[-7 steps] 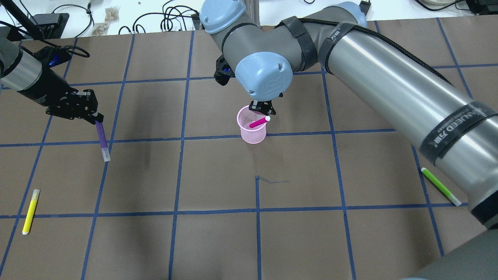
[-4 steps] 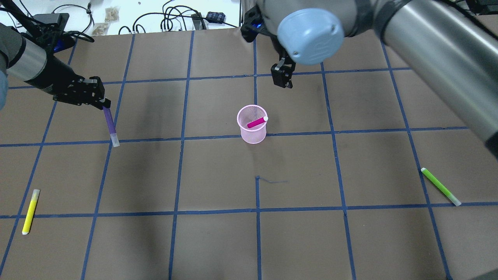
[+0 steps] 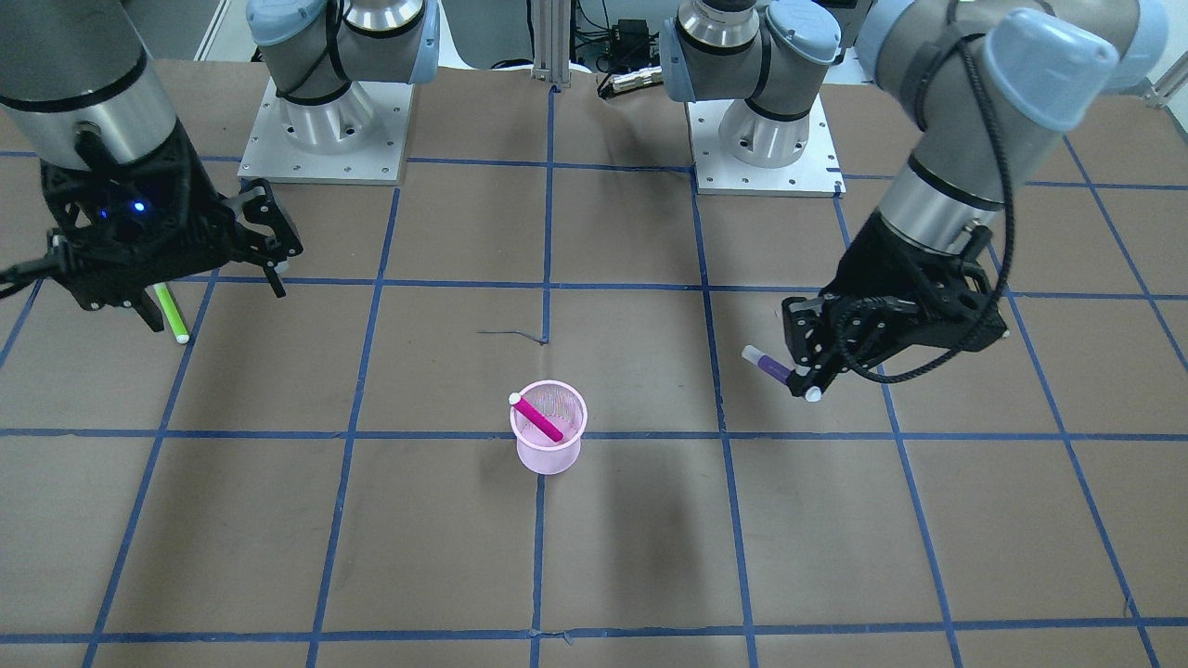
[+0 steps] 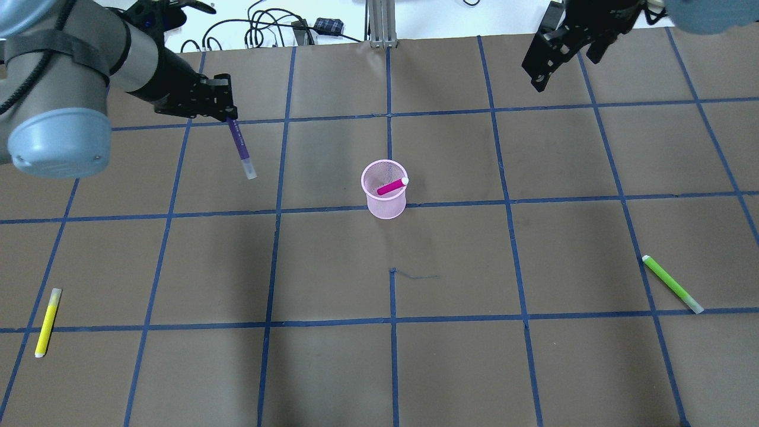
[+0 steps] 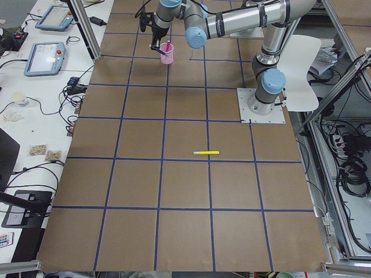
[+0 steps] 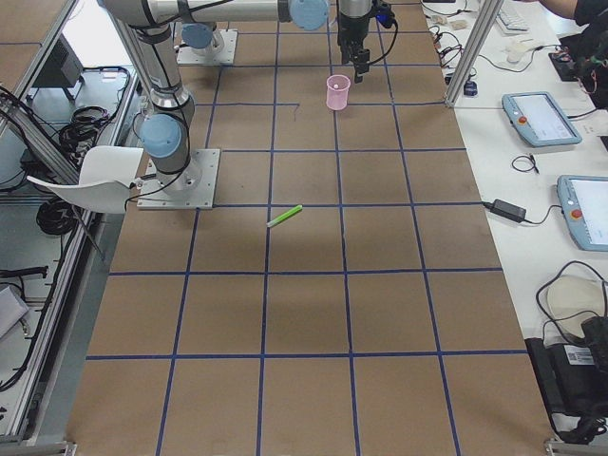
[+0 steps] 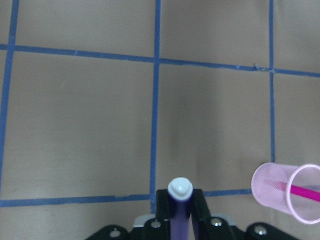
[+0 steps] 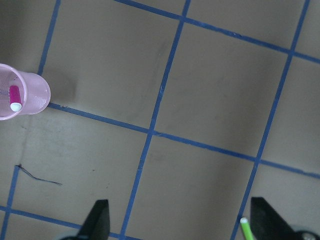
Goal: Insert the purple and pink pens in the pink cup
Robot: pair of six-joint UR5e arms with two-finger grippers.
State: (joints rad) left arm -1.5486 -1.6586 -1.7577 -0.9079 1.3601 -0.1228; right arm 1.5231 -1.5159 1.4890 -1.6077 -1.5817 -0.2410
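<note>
PURPLE PEN [image 4: 239,145]: clamped in left gripper [image 4: 227,116], airborne, left of pink cup [image 4: 384,209], nearer than one second ago | AXIS: tilted, white cap lowest, angled slightly cupward | PINK PEN [image 4: 391,188]: leaning in cup | RIGHT GRIPPER [image 8: 180,205]: withdrawn, spread wide, empty | STATUS: you have one insertion left.

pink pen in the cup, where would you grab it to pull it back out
Grip the pink pen near its white-capped top end, which rests on the rim of the pink cup. Come from above, jaws across the barrel; the mesh wall would likely block a lower, sideways grip.
</note>
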